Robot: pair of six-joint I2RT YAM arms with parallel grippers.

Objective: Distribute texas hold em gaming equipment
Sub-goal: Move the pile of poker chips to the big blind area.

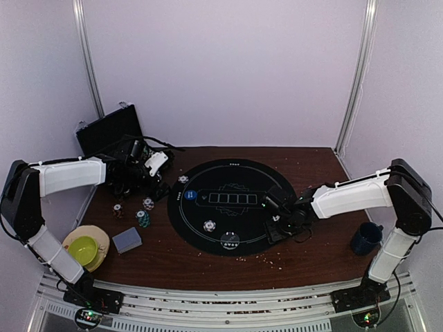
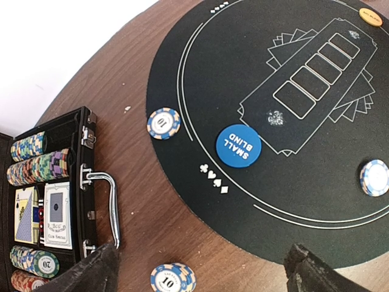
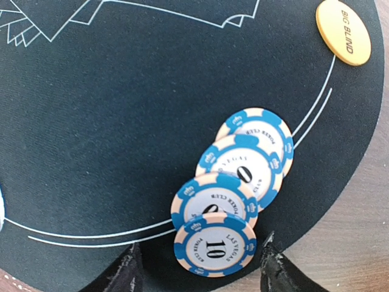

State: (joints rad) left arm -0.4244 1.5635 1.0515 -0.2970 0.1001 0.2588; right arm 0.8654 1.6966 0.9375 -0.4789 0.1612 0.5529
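Note:
My left gripper (image 1: 156, 185) hangs open over the bare wood just left of the round black mat (image 1: 228, 207). In its wrist view a small stack of blue "10" chips (image 2: 172, 277) lies between its fingers (image 2: 91, 274), untouched. Another blue chip (image 2: 163, 123) lies at the mat's edge beside the blue "SMALL BLIND" disc (image 2: 238, 145). My right gripper (image 1: 275, 223) is open over the mat's right edge. Several overlapping blue chips (image 3: 234, 182) lie fanned there, the nearest (image 3: 214, 244) between the fingers (image 3: 124, 274). The orange "BIG BLIND" disc (image 3: 343, 31) lies beyond.
The open black case (image 2: 48, 201) holds chip rows and cards at the back left. A grey-blue card deck (image 1: 127, 240), loose chips (image 1: 143, 218) and a green bowl on a plate (image 1: 83, 249) sit at the front left. A dark blue mug (image 1: 365, 238) stands at the right.

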